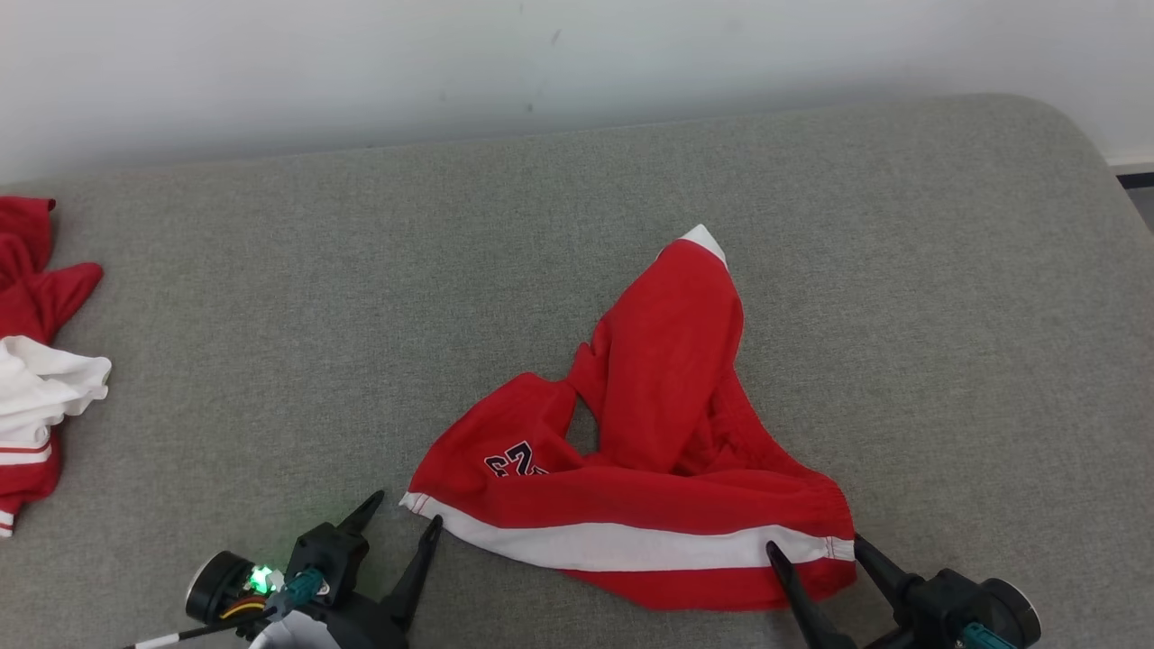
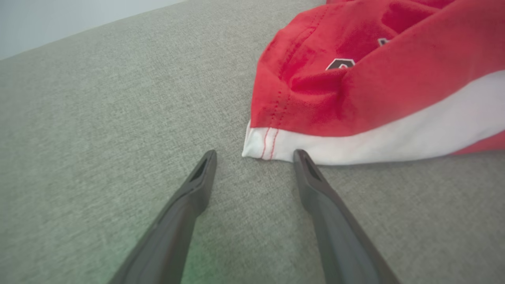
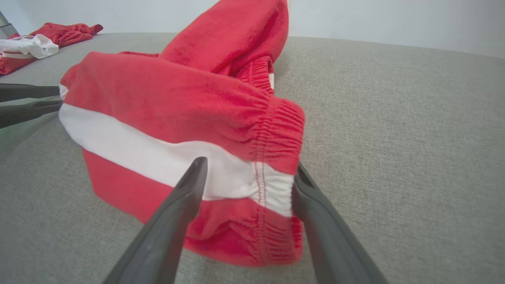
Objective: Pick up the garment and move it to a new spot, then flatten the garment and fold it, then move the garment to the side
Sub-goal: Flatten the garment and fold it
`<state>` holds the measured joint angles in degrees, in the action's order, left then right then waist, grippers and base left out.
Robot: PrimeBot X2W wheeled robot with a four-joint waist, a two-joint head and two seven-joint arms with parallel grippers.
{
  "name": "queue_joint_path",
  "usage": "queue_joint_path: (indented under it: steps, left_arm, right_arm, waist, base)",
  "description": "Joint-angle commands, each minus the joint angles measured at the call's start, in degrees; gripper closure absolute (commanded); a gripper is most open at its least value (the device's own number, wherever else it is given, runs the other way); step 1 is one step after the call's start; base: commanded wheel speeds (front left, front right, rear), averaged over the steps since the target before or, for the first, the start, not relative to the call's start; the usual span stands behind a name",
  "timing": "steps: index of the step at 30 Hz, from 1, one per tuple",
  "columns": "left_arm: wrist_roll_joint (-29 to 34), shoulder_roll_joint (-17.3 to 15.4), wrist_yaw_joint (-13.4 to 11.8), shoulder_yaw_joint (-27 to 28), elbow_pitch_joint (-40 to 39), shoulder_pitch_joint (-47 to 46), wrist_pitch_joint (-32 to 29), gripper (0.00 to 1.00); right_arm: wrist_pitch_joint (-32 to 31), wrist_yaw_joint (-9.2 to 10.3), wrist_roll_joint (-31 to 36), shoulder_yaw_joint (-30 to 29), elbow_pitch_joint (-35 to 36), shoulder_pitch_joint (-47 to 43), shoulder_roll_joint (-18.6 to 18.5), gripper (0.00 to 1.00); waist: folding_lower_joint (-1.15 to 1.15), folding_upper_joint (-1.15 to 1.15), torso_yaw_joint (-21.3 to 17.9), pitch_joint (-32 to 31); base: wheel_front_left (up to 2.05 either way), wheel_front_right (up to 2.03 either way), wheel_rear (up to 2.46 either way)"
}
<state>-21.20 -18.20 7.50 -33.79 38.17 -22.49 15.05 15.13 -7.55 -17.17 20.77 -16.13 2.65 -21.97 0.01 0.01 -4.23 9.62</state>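
Note:
The garment is a pair of red shorts with a white side stripe and a dark number print, lying crumpled on the grey cushion. One leg points up and away. My left gripper is open at the garment's white hem corner, with the corner just ahead of its fingertips. My right gripper is open and straddles the elastic waistband end. In the right wrist view the cloth lies between the two fingers. Nothing is pinched.
A pile of red and white clothes lies at the cushion's far left edge. The grey cushion runs to a white wall behind. Its right end is rounded, with floor beyond.

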Motion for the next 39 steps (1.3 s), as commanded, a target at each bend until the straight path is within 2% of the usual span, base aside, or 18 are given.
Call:
queue_joint_path:
  steps: [1, 3, 4, 5, 6, 7, 13, 21, 25, 29, 32, 39]
  left_arm:
    - [-0.5, 0.1, -0.1, -0.2, 0.4, -0.7, 0.2, 0.00]
    - [-1.8, 0.4, -0.1, -1.4, 1.4, -1.6, 0.2, 0.00]
    - [-2.6, 0.7, -0.1, -2.2, 2.1, -1.8, 0.2, 0.00]
    - [-3.1, 0.8, -0.1, -2.8, 2.6, -2.3, 0.2, 0.00]
    - [-3.9, 0.7, -0.1, -3.4, 3.2, -2.9, 0.2, 0.44]
    - [-5.5, 1.0, -0.1, -4.4, 3.8, -3.5, 0.2, 1.00]
    - [-6.2, 0.4, -0.1, -4.9, 1.4, -2.3, 0.2, 1.00]
    - [-3.6, -2.7, -0.1, 1.8, -8.7, 3.3, 0.2, 1.00]
    - [-2.6, -4.6, -0.1, 3.0, -12.2, 0.6, 0.2, 1.00]
    - [-2.8, -7.6, -0.1, 0.7, -14.1, -7.7, -0.9, 1.00]
    - [-5.2, -9.1, -0.1, -0.4, -15.7, -16.6, -3.3, 1.00]
    - [-9.9, -12.6, -0.1, -4.6, -15.8, -44.2, -11.5, 1.00]
  right_arm:
    - [0.0, 0.13, -0.3, 0.3, 0.2, 0.3, -0.1, 0.00]
    - [0.0, 0.13, -0.6, 0.9, 0.4, 0.4, -0.5, 0.00]
    - [0.0, 0.13, -0.8, 1.2, 0.4, 0.4, -0.6, 0.62]
    - [0.0, 0.13, -1.1, 1.3, 0.6, 0.4, -0.8, 1.00]
    - [0.0, 0.13, -1.1, 1.5, 0.8, 0.4, -0.9, 1.00]
    - [0.0, 0.13, -1.5, 1.9, 1.0, 0.3, -1.1, 1.00]
    - [0.0, 0.13, -2.5, 2.5, 2.7, -0.8, -1.1, 1.00]
    - [0.0, 0.13, -4.3, 3.1, 6.8, -1.2, -1.6, 1.00]
    - [0.0, 0.13, -6.9, 4.1, 8.2, 2.7, -3.1, 1.00]
    - [-0.6, 0.13, -9.9, 6.0, 8.8, 11.7, -4.6, 1.00]
    - [-2.1, 0.13, -13.1, 6.9, 7.8, 21.4, -5.3, 1.00]
    - [-8.9, 0.13, -22.8, 8.0, 1.4, 51.9, -6.1, 1.00]
  waist:
    - [-0.01, -0.01, 0.0, 0.0]
    - [-0.01, -0.01, 0.1, 0.1]
    - [-0.01, -0.01, 0.1, 0.1]
    - [-0.01, -0.01, 0.2, 0.2]
    - [-0.01, -0.01, 0.2, 0.2]
    - [-0.01, -0.01, 0.5, 0.1]
    - [-0.01, -0.01, 1.2, -1.8]
    - [-0.01, -0.01, 2.0, -5.4]
    - [-0.01, -0.01, 2.8, -5.3]
    - [-0.01, -0.01, 3.2, -2.3]
    - [-0.01, -0.01, 3.3, 1.4]
    - [-0.01, -0.01, 3.1, 14.9]
  base:
    - [0.00, 0.00, 0.00]
    - [0.00, 0.00, 0.00]
    - [0.00, 0.00, 0.00]
    - [0.00, 0.00, 0.00]
    - [0.00, 0.00, 0.00]
    - [0.00, 0.00, 0.00]
    - [0.00, 0.00, 0.00]
    - [0.00, 0.00, 0.00]
    - [0.00, 0.00, 0.00]
    - [0.00, 0.00, 0.00]
    - [0.00, 0.00, 0.00]
    - [0.00, 0.00, 0.00]
